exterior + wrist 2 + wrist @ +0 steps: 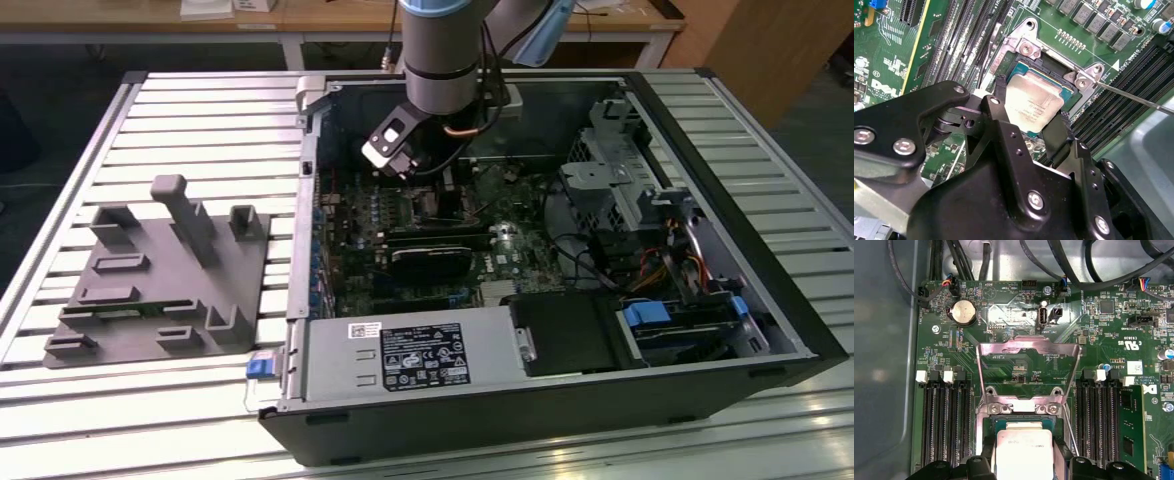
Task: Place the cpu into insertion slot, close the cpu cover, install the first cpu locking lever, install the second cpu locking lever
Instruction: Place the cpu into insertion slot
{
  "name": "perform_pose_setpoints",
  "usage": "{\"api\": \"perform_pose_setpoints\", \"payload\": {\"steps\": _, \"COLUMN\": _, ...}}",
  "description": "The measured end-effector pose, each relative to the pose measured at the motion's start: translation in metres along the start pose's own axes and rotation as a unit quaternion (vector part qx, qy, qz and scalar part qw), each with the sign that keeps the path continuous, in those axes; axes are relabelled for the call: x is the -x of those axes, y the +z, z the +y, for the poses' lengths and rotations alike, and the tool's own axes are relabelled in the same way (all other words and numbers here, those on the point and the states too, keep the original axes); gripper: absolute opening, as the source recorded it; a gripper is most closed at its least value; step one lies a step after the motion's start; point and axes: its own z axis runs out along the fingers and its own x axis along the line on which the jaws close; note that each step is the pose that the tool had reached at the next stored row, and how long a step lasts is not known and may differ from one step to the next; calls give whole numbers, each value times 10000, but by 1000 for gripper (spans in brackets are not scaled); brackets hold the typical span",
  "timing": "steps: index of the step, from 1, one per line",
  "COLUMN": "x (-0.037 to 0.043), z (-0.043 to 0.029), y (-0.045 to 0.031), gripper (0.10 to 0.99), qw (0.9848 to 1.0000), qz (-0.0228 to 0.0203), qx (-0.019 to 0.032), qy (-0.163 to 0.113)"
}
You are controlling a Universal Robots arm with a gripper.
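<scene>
The cpu, a pale silvery square chip, sits between my gripper's two black fingers, which press on its opposite edges. It lies at the insertion slot, the dark socket with a silvery rim on the green board; I cannot tell whether it is fully seated. In the first wrist view the cpu lies in front of the cpu cover, a silvery frame that stands flipped open beyond the slot. A thin wire locking lever sticks out beside the socket. In the exterior view the gripper reaches down into the computer case.
Long black memory slots flank the socket on both sides. Cables run along the case wall beyond the board. The open case lies on a slatted table, with a grey fixture at the exterior view's left and drive bays at its right.
</scene>
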Motion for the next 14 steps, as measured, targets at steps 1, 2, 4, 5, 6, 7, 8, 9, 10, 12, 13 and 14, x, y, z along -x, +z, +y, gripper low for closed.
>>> {"api": "perform_pose_setpoints", "payload": {"steps": 1, "x": 0, "z": 0, "y": 0, "gripper": 541, "qw": 10000, "qz": 0, "qx": 0, "qy": 0}}
{"api": "perform_pose_setpoints", "payload": {"steps": 2, "x": 0, "z": 0, "y": 0, "gripper": 541, "qw": 10000, "qz": 0, "qx": 0, "qy": 0}}
{"api": "perform_pose_setpoints", "payload": {"steps": 4, "x": 0, "z": 0, "y": 0, "gripper": 541, "qw": 10000, "qz": 0, "qx": 0, "qy": 0}}
{"api": "perform_pose_setpoints", "payload": {"steps": 5, "x": 0, "z": 0, "y": 1, "gripper": 553, "qw": 10000, "qz": 0, "qx": 0, "qy": 0}}
{"api": "perform_pose_setpoints", "payload": {"steps": 6, "x": 0, "z": 0, "y": 1, "gripper": 553, "qw": 10000, "qz": 0, "qx": 0, "qy": 0}}
{"api": "perform_pose_setpoints", "payload": {"steps": 7, "x": 0, "z": 0, "y": 1, "gripper": 616, "qw": 10000, "qz": 0, "qx": 0, "qy": 0}}
{"api": "perform_pose_setpoints", "payload": {"steps": 8, "x": 0, "z": 0, "y": 1, "gripper": 616, "qw": 10000, "qz": 0, "qx": 0, "qy": 0}}
{"api": "perform_pose_setpoints", "payload": {"steps": 9, "x": 0, "z": 0, "y": 1, "gripper": 616, "qw": 10000, "qz": 0, "qx": 0, "qy": 0}}
{"api": "perform_pose_setpoints", "payload": {"steps": 10, "x": 0, "z": 0, "y": 0, "gripper": 616, "qw": 10000, "qz": 0, "qx": 1, "qy": 0}}
{"api": "perform_pose_setpoints", "payload": {"steps": 12, "x": 0, "z": 2, "y": -17, "gripper": 616, "qw": 10000, "qz": 0, "qx": 1, "qy": 0}}
{"api": "perform_pose_setpoints", "payload": {"steps": 13, "x": 0, "z": 2, "y": -29, "gripper": 616, "qw": 10000, "qz": 0, "qx": 0, "qy": 0}}
{"api": "perform_pose_setpoints", "payload": {"steps": 14, "x": 0, "z": 4, "y": -43, "gripper": 616, "qw": 10000, "qz": 1, "qx": 1, "qy": 0}}
